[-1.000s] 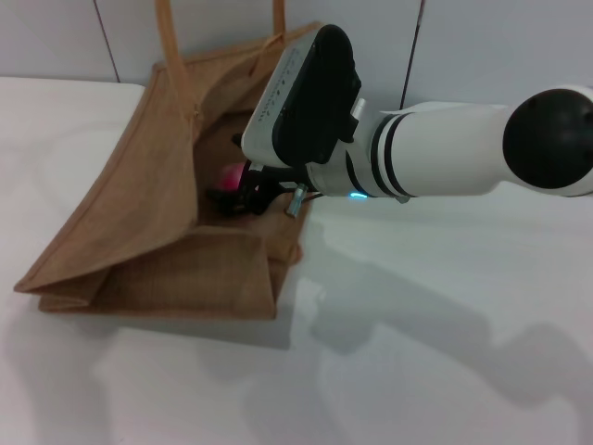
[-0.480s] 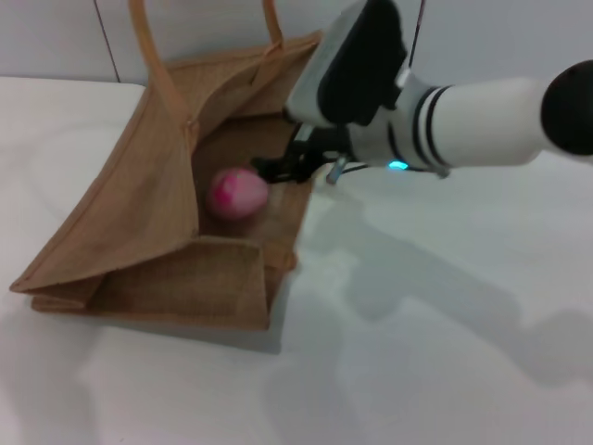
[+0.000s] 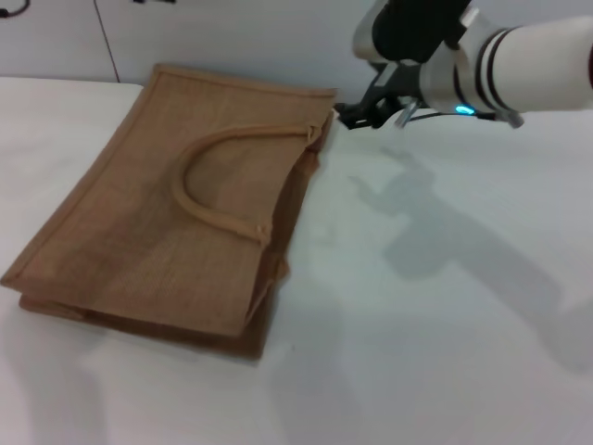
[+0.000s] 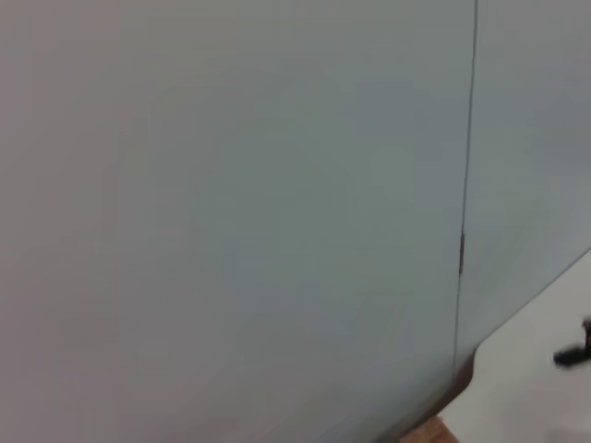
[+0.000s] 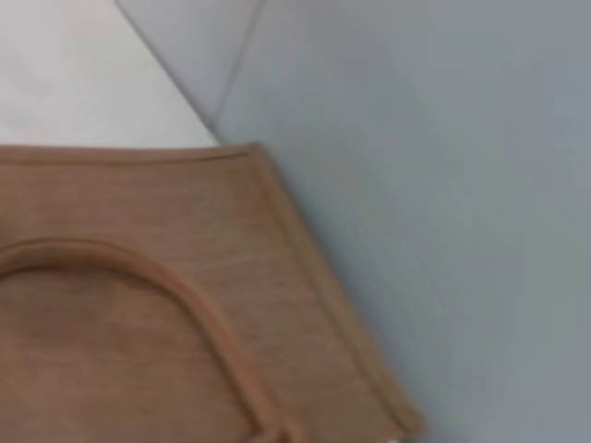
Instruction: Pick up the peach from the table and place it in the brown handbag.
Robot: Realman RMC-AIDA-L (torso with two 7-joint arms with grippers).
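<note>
The brown handbag [image 3: 139,250] lies flat on the white table [image 3: 445,334], one arched handle [image 3: 215,176] resting on its upper side. The peach is hidden; no part of it shows. My right gripper [image 3: 357,115] hovers above the table just past the bag's far right corner, open with nothing between its fingers. In the right wrist view the brown handbag [image 5: 138,323] fills the lower left of the frame with its trimmed edge and handle. My left gripper is out of view.
A grey panelled wall [image 3: 232,37] runs along the table's far edge, right behind the bag. The left wrist view shows that wall [image 4: 231,212] and a corner of the table [image 4: 545,397]. Bare white surface stretches to the right of the bag and in front of it.
The bag, held up and open with the peach lying inside, has dropped flat and covers the peach. My right gripper has pulled out of the bag, up and to the right.
</note>
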